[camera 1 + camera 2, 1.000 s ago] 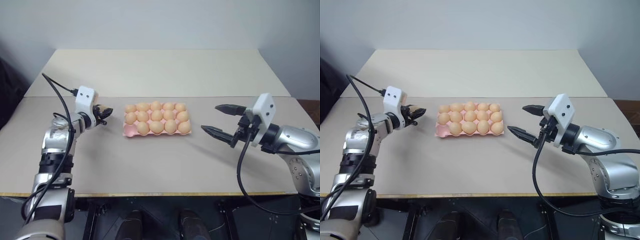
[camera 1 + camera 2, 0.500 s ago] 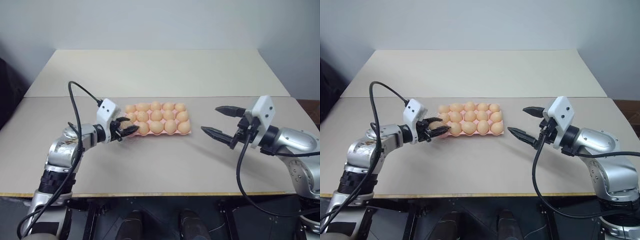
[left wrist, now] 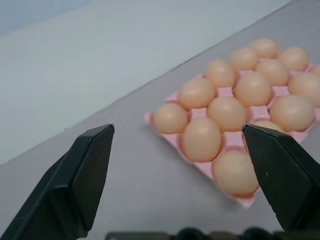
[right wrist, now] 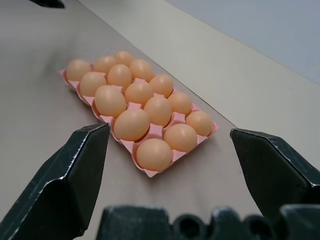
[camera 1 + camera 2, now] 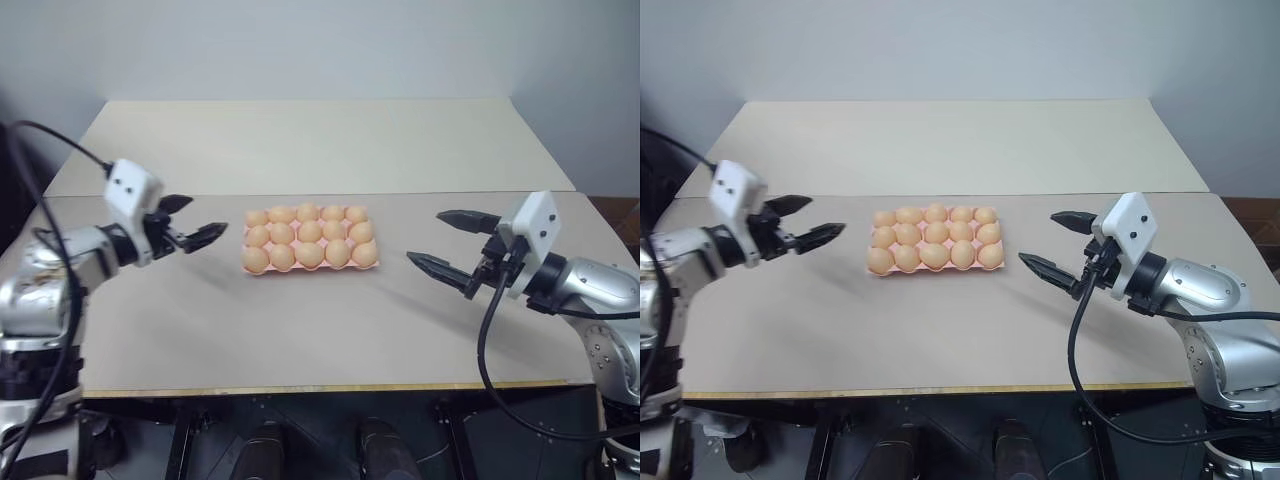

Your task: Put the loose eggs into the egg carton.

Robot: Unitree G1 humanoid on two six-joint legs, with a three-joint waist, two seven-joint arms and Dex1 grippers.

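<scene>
At table centre the egg carton (image 5: 308, 243) looks full, every cup holding one of the eggs (image 5: 310, 232); nothing seems left to load. Left gripper (image 5: 190, 232) at nine o'clock and right gripper (image 5: 450, 243) at three o'clock hang wide apart, empty.

Bare table (image 5: 300, 330) around full egg carton (image 5: 305, 268)

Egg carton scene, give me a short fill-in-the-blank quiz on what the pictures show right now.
1. The egg carton is coloured ____.
2. The number of empty cups in the carton is ____.
3. The jaws of the left gripper and the right gripper are both ____.
4. The carton rests on the ____, between the two grippers.

Missing words: pink; zero; open; table
</scene>
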